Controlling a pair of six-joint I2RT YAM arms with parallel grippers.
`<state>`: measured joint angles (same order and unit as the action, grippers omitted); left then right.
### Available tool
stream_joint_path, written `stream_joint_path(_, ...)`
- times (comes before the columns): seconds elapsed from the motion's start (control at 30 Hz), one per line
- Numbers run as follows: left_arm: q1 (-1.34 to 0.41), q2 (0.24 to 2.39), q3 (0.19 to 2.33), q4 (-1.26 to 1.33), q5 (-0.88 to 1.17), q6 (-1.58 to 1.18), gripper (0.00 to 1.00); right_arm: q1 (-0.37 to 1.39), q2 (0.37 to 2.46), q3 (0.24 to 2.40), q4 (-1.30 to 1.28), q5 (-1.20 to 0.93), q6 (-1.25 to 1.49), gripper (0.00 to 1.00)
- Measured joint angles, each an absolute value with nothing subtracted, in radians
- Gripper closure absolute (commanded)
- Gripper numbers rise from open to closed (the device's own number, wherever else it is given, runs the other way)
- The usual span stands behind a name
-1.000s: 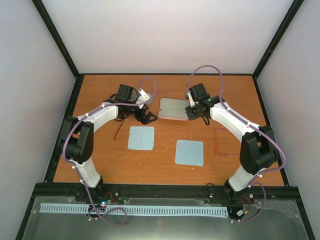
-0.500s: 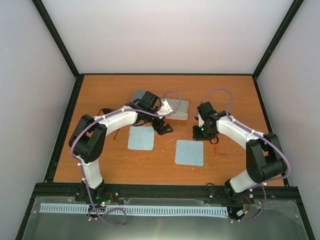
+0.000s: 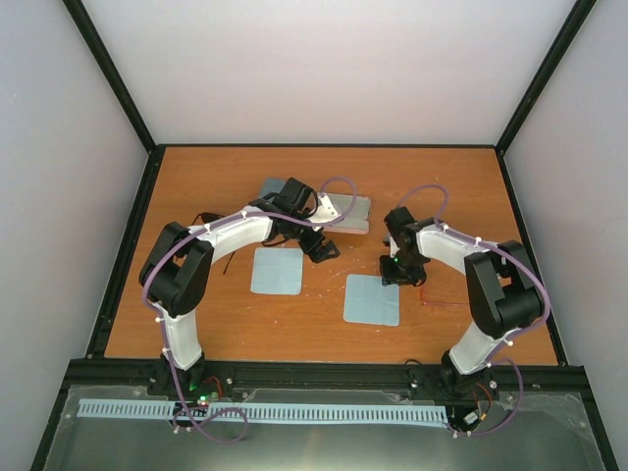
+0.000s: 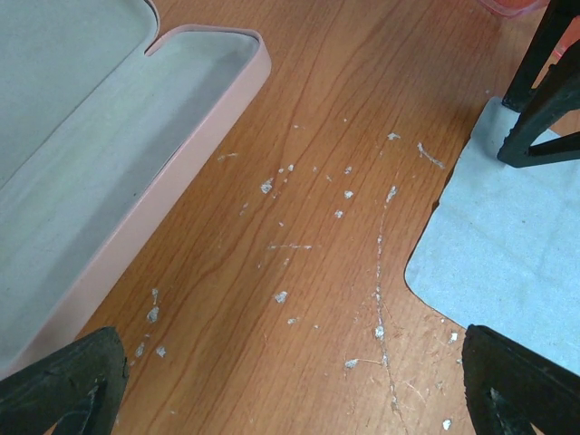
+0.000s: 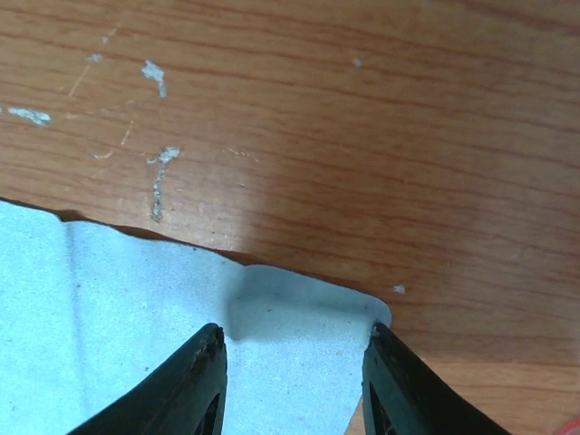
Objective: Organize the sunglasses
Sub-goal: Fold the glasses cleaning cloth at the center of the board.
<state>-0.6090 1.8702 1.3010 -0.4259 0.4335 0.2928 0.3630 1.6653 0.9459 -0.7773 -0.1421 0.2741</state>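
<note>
Wood-grain table (image 3: 196, 324), orange-brown, scuffed w/ white flecks. Pink case (image 3: 345, 210) lies open at back-centre: oblong, rounded ends, smooth shell, pale matte lining. Blue-grey case (image 3: 268, 186) is just left of it, partly under the L arm. Two square, soft, light-blue cloths: left cloth (image 3: 276, 270) near-left of the pink case, right cloth (image 3: 372, 299) nearer still. L gripper (image 4: 294, 385) is just in front of the pink case, fingers spread wide, holding nothing. R gripper (image 5: 294, 381) is near-right of the case, fingers apart astride the right cloth's corner, not pinching. Red sunglasses (image 3: 446, 303) are right of the case and nearer; only part of the lenses and a thin arm running left-right show. Black sunglasses (image 3: 229, 259) are left of the case; the thin arm runs near-far, slightly slanted; lens direction can't tell.
</note>
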Motion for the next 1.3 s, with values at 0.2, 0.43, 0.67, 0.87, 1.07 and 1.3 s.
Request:
stream_joint_path(0.2,-0.609,1.87,1.301,-0.426,0.432,0.286,0.01,0.349,1.665,0.947,-0.775,-0.139,0.276,0.56)
stream_joint_path(0.43,-0.609,1.87,1.301,-0.426,0.429,0.281,0.01,0.305,1.647,0.96,-0.771,-0.134,0.271,0.54)
stream_joint_path(0.67,-0.609,1.872,1.301,-0.426,0.425,0.279,0.01,0.297,1.697,0.979,-0.778,-0.148,0.252,0.55)
stream_joint_path(0.87,-0.609,1.877,1.301,-0.426,0.425,0.277,0.0,0.297,1.698,0.979,-0.786,-0.158,0.246,0.59)
stream_joint_path(1.07,-0.609,1.877,1.301,-0.425,0.426,0.271,0.0,0.297,1.697,0.972,-0.794,-0.15,0.23,0.65)
stream_joint_path(1.3,-0.609,1.877,1.301,-0.424,0.426,0.27,0.01,0.309,1.688,0.958,-0.796,-0.138,0.229,0.73)
